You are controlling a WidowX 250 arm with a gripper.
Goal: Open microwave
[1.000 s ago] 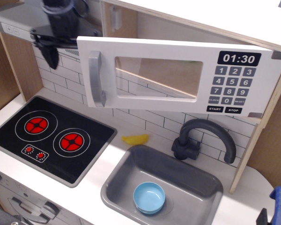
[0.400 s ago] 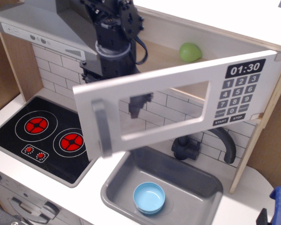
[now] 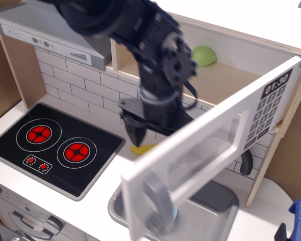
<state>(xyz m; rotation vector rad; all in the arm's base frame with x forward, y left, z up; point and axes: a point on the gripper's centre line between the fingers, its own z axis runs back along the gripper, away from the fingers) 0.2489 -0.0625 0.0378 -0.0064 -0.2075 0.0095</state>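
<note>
Pointing down behind the swung-out door, the gripper shows as a dark, tapering tip just above a yellow item lying on the counter against the tiled back wall; whether its jaws are apart or together I cannot tell, since blur and the door edge hide them, and nothing can be seen held. Above it rises the black arm, blurred, crossing in front of the grey range hood. Right beside the gripper, the door of the microwave stands wide open, hinged at the right, its free edge jutting toward the camera over the grey sink. On that edge is the grey vertical handle, and the black keypad with white clock digits is seen at a steep angle near the hinge. Inside the open pale-wood cavity, a green rounded object rests at the back. Left of all this, the black stovetop with two red burners lies flat on the white counter.
</note>
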